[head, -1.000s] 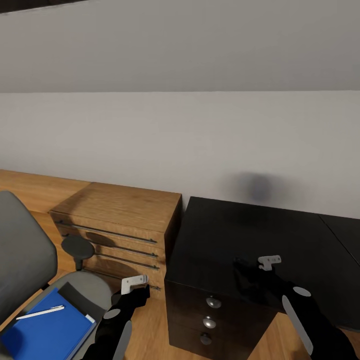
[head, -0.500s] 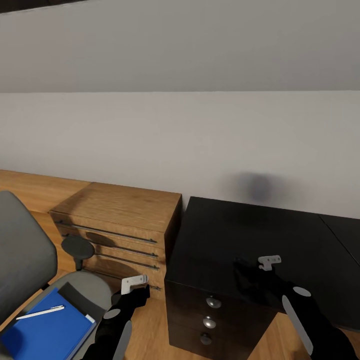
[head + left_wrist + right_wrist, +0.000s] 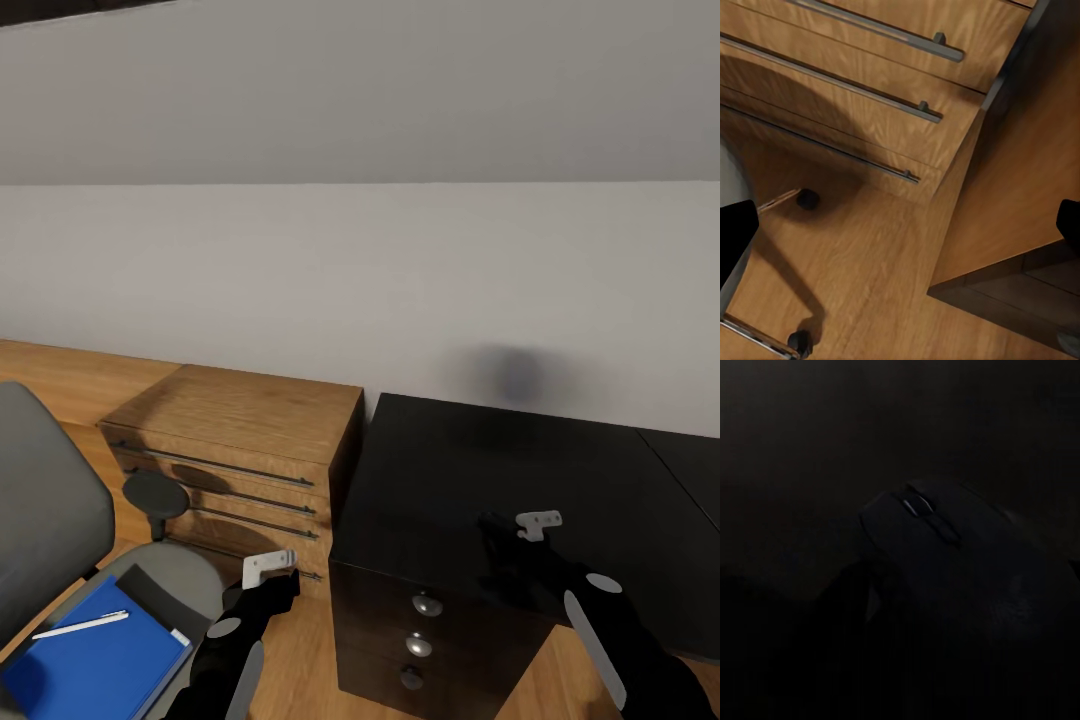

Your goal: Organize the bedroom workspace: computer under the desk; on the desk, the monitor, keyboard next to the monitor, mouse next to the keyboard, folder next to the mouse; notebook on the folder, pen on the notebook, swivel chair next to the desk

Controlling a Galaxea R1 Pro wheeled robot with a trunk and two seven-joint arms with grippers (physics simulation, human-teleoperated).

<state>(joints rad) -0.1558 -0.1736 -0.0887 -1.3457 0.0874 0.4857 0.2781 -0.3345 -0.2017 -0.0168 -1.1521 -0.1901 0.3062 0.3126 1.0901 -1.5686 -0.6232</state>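
Right hand: low over the black counter, mouse close beneath it; grip state cannot be told. Left hand: spread, empty, nearer the chair holding folder and pen

The swivel chair and blue folder are cut off by the picture's edge.

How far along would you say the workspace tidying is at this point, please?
Early. In hand: the mouse sits close under the right claw over the desk. Left: the folder with the pen lies on the swivel chair. The left claw hangs free.
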